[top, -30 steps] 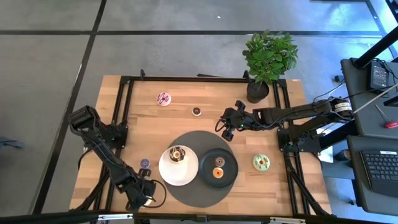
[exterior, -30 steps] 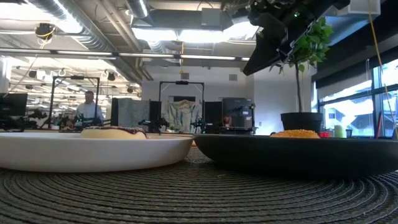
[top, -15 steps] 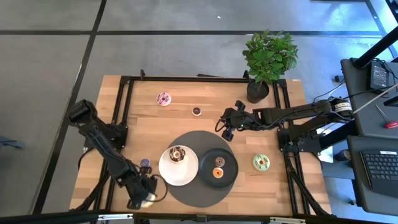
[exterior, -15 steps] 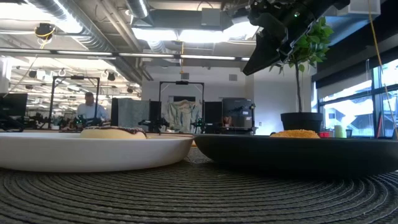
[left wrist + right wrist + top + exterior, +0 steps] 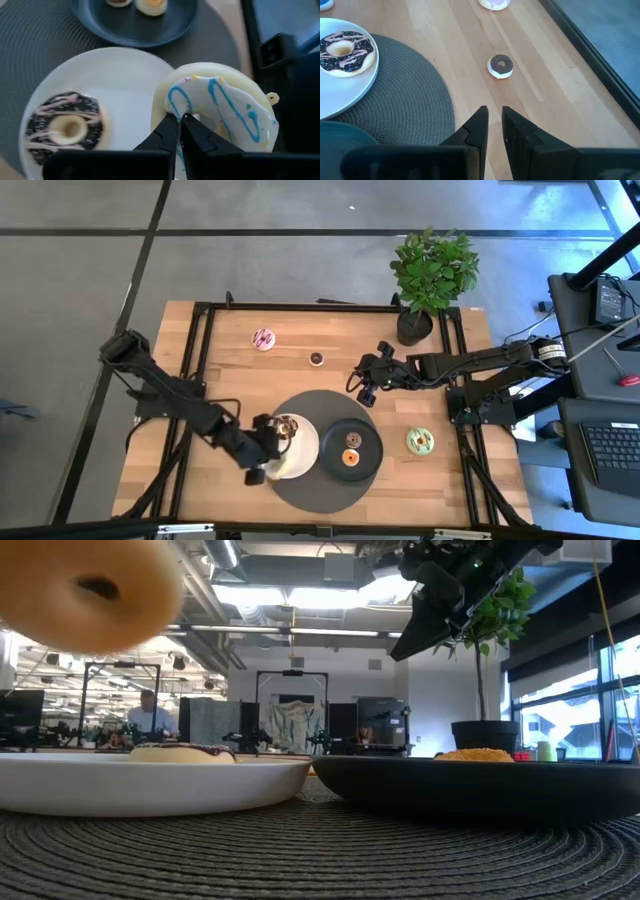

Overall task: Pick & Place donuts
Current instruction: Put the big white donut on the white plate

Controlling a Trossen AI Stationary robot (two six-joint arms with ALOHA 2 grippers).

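Note:
A cream donut with white icing and blue squiggles hangs in my left gripper, which is shut on it over the near left rim of the white plate. In the low view this donut floats above that plate. A chocolate donut with pink stripes lies on the white plate. Two mini donuts, orange and brown, lie on the black plate. My right gripper hovers over the far edge of the grey mat with a narrow gap between its fingers and nothing in it. My left gripper pinches the cream donut's ring at the side nearest the wrist between its two fingers. The fingers slant down from the table's left. The donut is lifted clear above the white plate, tilted, with its iced face toward the wrist camera.
A pink donut, a small chocolate one and a green one lie on bare wood. A round grey mat lies under both plates. A potted plant stands at the far right. A black frame rail borders the table.
My left gripper has gone from the table's near left corner toward the right and far side, to the white plate. The cream donut has come with it, lifted off the wood, and now shows high in the low view.

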